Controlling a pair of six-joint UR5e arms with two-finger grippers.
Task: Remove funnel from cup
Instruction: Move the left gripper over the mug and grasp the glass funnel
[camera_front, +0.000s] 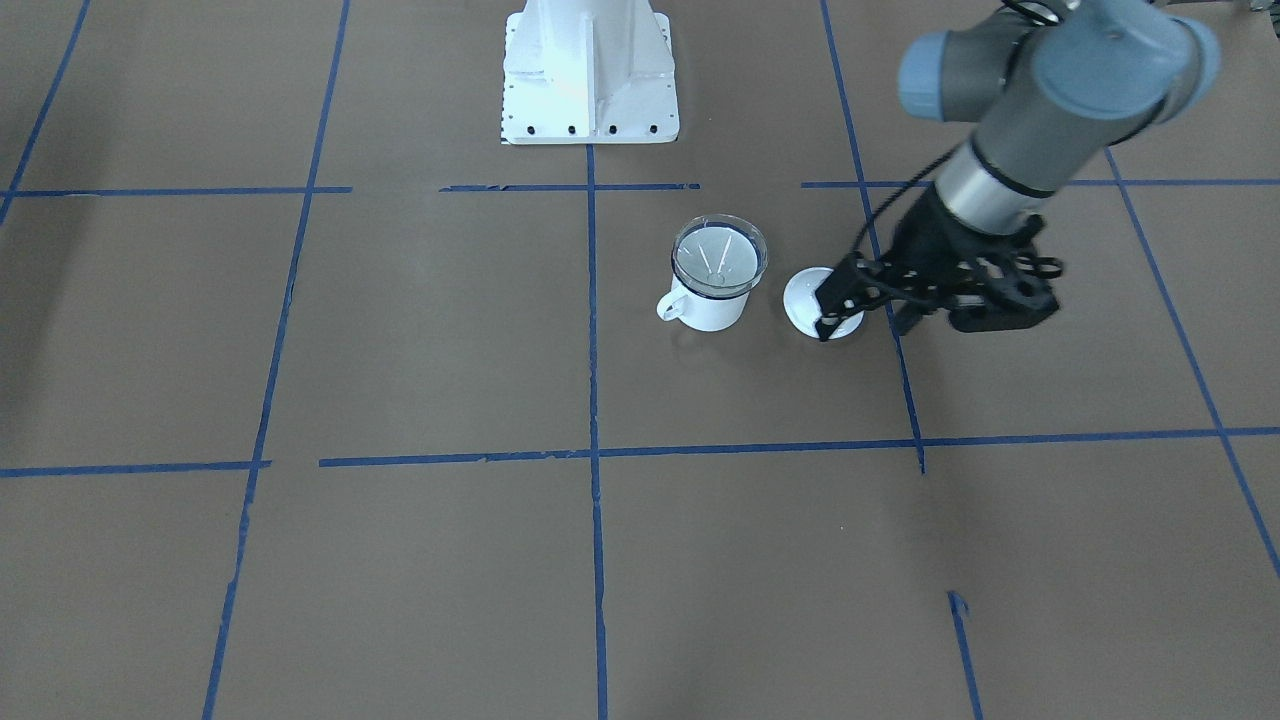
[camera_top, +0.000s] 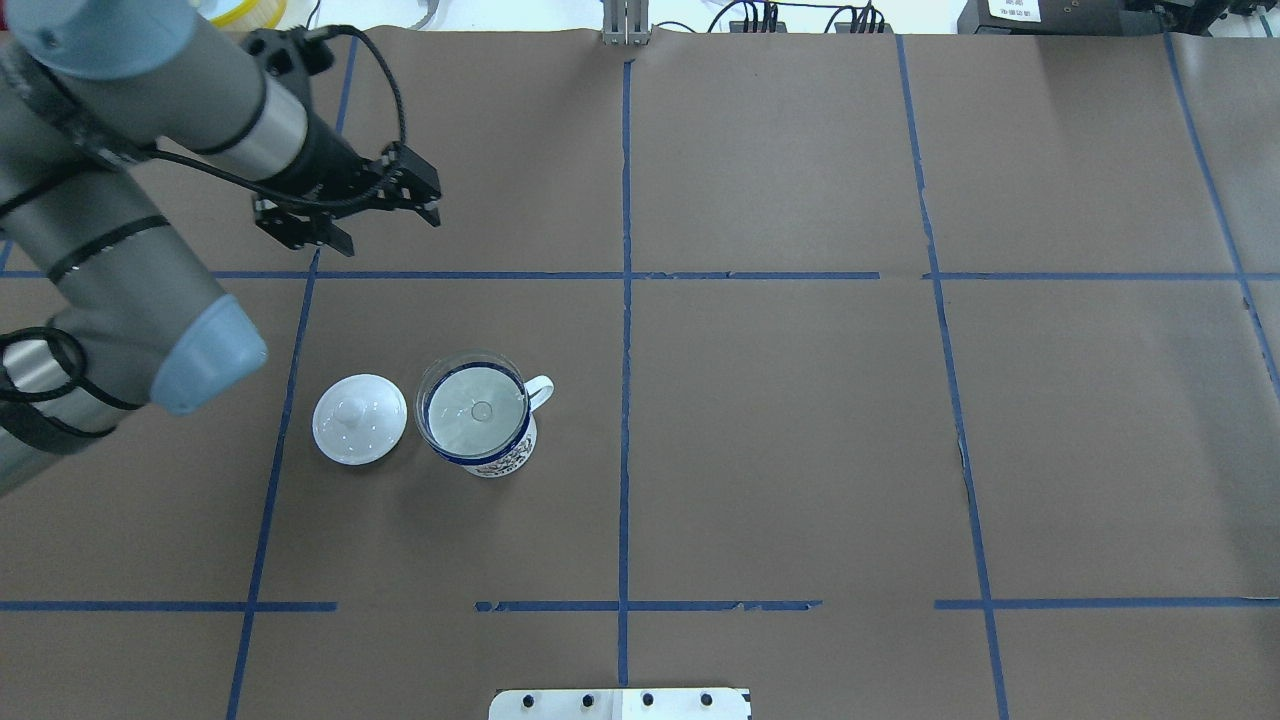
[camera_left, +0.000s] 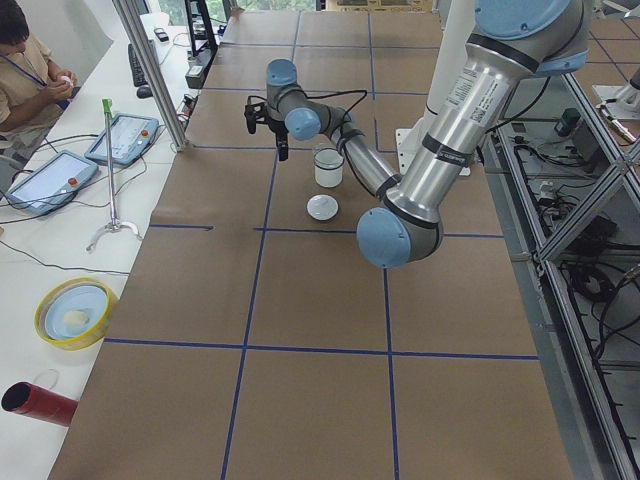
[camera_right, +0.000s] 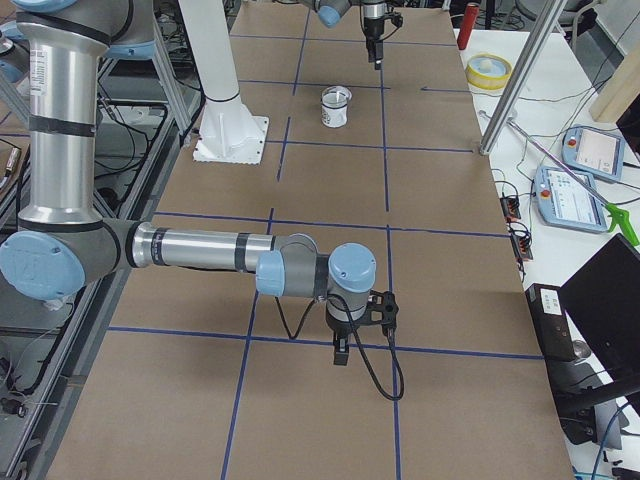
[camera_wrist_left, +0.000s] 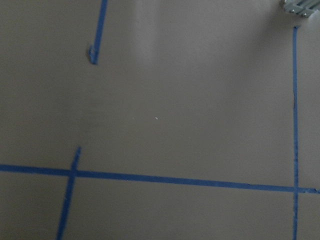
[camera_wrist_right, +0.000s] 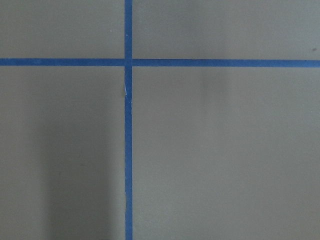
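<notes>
the funnel (camera_front: 720, 258) sits seated in the mouth of the cup (camera_front: 712, 308), its clear cone resting on the dark blue rim, and the cup stands upright on the bench (camera_top: 800, 450) with a white knobbed lid (camera_top: 359, 418) just beside it, on the side away from the handle. by the look of it the removal has not begun and this is the approach step: the left pincer (camera_front: 866, 328) hangs in the air with its jaws released and nothing between them, apart from the funnel. the next move likely calls for bringing it over the cup, lowering one finger inside the cone and one outside, clenching on the thin wall and lifting straight up so the cup does not tip or come along. the right pincer (camera_right: 340, 352) shows only in the right side view, hovering well above the bench well apart from the cup, and i cannot tell whether it is released or clenched. the funnel's spout is hidden inside the cup, and the clear plastic is hard to trace against the white enamel. both wrist views show only brown bench and blue tape. in the front view the left pincer overlaps the lid, so its true height is hard to judge.
</notes>
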